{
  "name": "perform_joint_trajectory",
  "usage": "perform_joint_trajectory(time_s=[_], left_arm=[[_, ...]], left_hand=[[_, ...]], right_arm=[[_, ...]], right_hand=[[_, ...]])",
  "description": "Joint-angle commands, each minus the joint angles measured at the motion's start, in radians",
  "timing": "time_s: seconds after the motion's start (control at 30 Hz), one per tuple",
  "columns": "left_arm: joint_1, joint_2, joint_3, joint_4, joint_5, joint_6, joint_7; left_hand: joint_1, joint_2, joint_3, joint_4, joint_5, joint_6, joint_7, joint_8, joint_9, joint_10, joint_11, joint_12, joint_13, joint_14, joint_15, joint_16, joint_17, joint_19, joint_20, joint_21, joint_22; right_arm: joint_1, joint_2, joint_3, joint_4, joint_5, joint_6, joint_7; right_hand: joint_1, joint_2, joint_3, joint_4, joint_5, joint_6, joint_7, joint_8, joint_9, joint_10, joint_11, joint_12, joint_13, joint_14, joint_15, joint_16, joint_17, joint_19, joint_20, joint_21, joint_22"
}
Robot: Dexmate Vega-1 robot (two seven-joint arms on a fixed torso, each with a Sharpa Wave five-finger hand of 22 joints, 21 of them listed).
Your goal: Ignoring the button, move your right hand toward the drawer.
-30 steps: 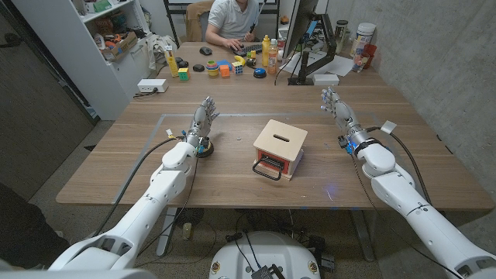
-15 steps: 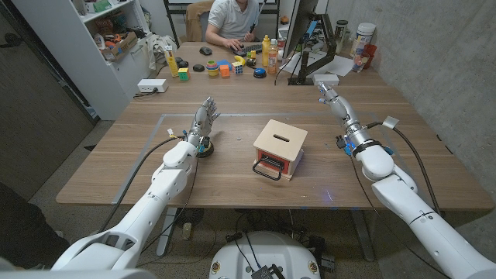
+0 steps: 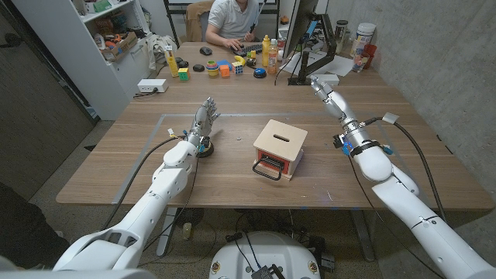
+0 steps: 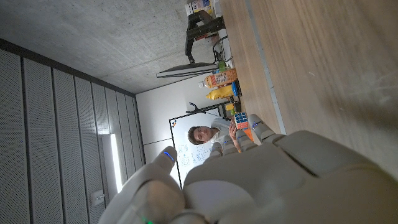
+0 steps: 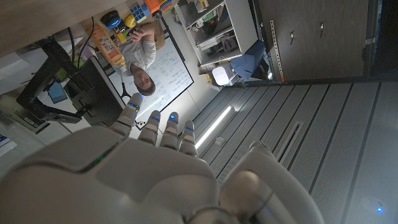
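L robot hand (image 3: pixel 204 118) is held about level over the worktop (image 3: pixel 139 167) w/ fingers apart & pointing to the far edge, nothing in it. Just beside its wrist, 1 small dark round button (image 3: pixel 204 149) sits on the wood, partly hidden by the arm. In the L wrist view the back of the same robot hand (image 4: pixel 273 180) shows, w/ wood grain alongside and 1 person (image 4: pixel 214 138) far off near a whiteboard.

Mid-worktop: 1 wooden box w/ a slot in its pale lid; its red-fronted drawer (image 3: pixel 270 167) faces the robot, 1 black loop handle in front. Drawer sits shut as far as I can tell. Box is between the 2 arms, well apart from both.

R robot hand (image 3: pixel 325 94) is raised over the far-right part of the worktop, fingers stretched out and apart, holding nothing, pointing toward the far edge near 1 monitor stand (image 3: pixel 310 66). It's beyond and to the right of the drawer, not touching it. R wrist view: back of that robot hand (image 5: pixel 143 174), fingertips spread.

Far edge: 1 seated person (image 3: pixel 232 19) behind a clutter of coloured toys & bottles — too small to count.
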Motion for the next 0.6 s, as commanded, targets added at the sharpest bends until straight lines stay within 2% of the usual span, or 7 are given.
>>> perform_joint_trajectory(time_s=[0.03,0.1,0.33,0.4,0.47,0.6], left_arm=[[-0.009,-0.006,-0.004,0.019,0.006,-0.006,-0.009],[-0.009,-0.007,-0.005,0.019,0.006,-0.005,-0.008],[-0.007,-0.007,-0.006,0.016,0.008,-0.001,-0.007],[-0.006,-0.006,-0.008,0.014,0.008,0.000,-0.006],[-0.005,-0.006,-0.009,0.014,0.009,-0.002,-0.004],[-0.005,-0.007,-0.010,0.016,0.007,0.000,-0.006]], left_hand=[[0.000,0.118,-0.007,0.000,0.007,-0.014,0.001,0.006,0.004,-0.050,0.000,0.006,0.003,-0.086,0.000,0.001,0.004,0.000,-0.014,-0.004,0.003],[0.000,0.118,-0.007,0.000,0.007,-0.014,0.001,0.006,0.004,-0.050,0.000,0.006,0.003,-0.086,0.000,0.001,0.004,0.000,-0.014,-0.005,0.003],[0.000,0.119,-0.007,0.000,0.008,-0.014,0.001,0.007,0.004,-0.050,0.000,0.006,0.003,-0.086,0.000,0.001,0.004,0.001,-0.014,-0.007,0.003],[0.000,0.119,-0.007,0.000,0.008,-0.013,0.001,0.007,0.004,-0.050,0.000,0.006,0.003,-0.086,0.000,0.001,0.004,0.001,-0.014,-0.008,0.003],[0.000,0.119,-0.008,0.000,0.008,-0.014,0.001,0.006,0.004,-0.050,0.000,0.006,0.003,-0.086,0.000,0.000,0.004,0.001,-0.014,-0.009,0.004],[0.000,0.119,-0.008,0.000,0.008,-0.014,0.001,0.007,0.004,-0.050,0.000,0.006,0.003,-0.086,0.000,0.000,0.004,0.002,-0.014,-0.010,0.004]], right_arm=[[-0.030,0.007,0.008,-0.042,-0.214,0.034,-0.074],[-0.033,0.007,0.006,-0.050,-0.269,0.035,-0.098],[-0.034,0.002,-0.017,-0.071,-0.435,0.010,-0.156],[-0.033,-0.003,-0.029,-0.074,-0.471,0.004,-0.166],[-0.033,-0.005,-0.041,-0.077,-0.513,-0.010,-0.181],[-0.025,-0.019,-0.070,-0.087,-0.597,-0.048,-0.194]], right_hand=[[0.005,-0.014,-0.005,-0.005,0.007,0.009,-0.006,0.007,0.004,0.007,-0.002,0.003,0.004,0.011,0.003,-0.004,0.001,0.010,0.013,-0.005,0.001],[0.006,-0.016,-0.007,-0.006,0.007,0.008,-0.011,0.006,0.004,0.007,-0.002,0.003,0.004,0.012,0.002,-0.004,0.001,0.013,0.017,-0.006,0.001],[0.009,-0.026,-0.016,-0.010,0.010,0.020,-0.039,0.008,0.005,0.005,-0.022,0.002,0.005,0.018,-0.002,-0.007,0.001,0.021,0.028,-0.016,0.001],[0.009,-0.029,-0.019,-0.010,0.010,0.014,-0.041,0.005,0.005,0.005,-0.024,0.002,0.005,0.021,-0.004,-0.008,0.001,0.023,0.028,-0.019,0.001],[0.012,-0.035,-0.025,-0.013,0.013,-0.023,-0.038,-0.009,0.005,-0.002,-0.030,-0.001,0.005,0.025,-0.007,-0.010,0.001,0.030,0.029,-0.027,0.001],[0.017,-0.037,-0.027,-0.016,0.015,-0.030,-0.041,-0.010,0.006,-0.008,-0.036,-0.003,0.005,0.027,-0.009,-0.011,0.001,0.033,0.029,-0.032,0.001]])
